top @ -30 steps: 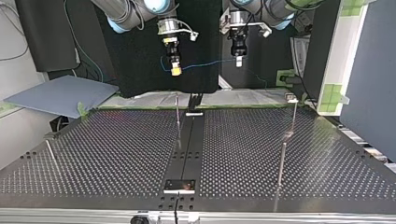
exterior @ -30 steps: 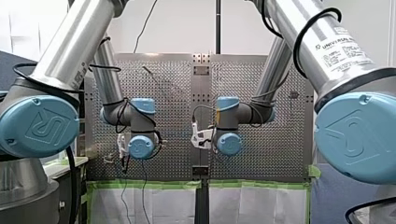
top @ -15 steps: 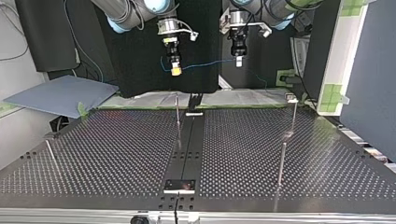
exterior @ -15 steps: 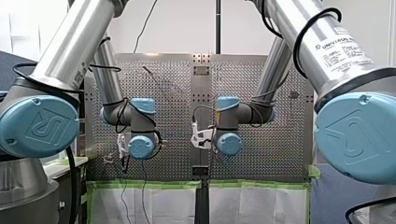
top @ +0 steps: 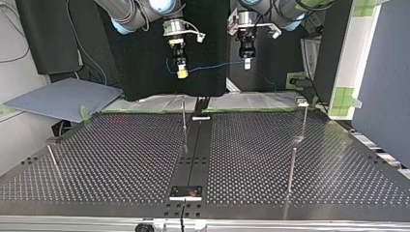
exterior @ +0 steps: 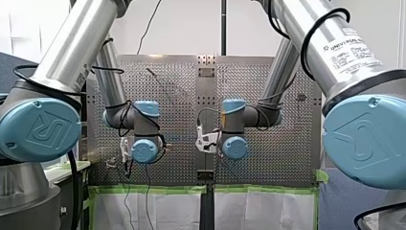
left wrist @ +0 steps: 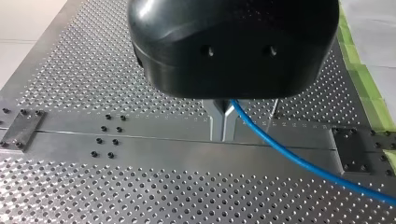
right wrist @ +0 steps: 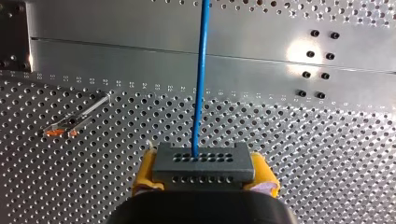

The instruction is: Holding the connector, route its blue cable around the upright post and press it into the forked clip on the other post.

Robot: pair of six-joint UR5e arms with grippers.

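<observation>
**— Where's the connector?**
— The connector (right wrist: 203,164) is clamped between the yellow pads (right wrist: 145,173) of the right gripper (right wrist: 204,175), held high over the far side of the table (top: 121,159). Its blue cable (right wrist: 200,84) runs from it across to the left gripper (left wrist: 223,122). That one's metal fingers are pressed together just where the cable comes out, so I take it to be pinched there.

**— Has anything moved this last second?**
— Nothing I can make out. Both arms hang where they were, and the cable is strung between them as before.

**— So how is the routing going?**
— Not begun, I'd say. The cable is well above the upright post (top: 184,122) in the middle. It is also well apart from the second post (top: 304,121), at the top view's right. I cannot tell whether that post's top is the forked clip. It looks like a pause before the descent.
</observation>
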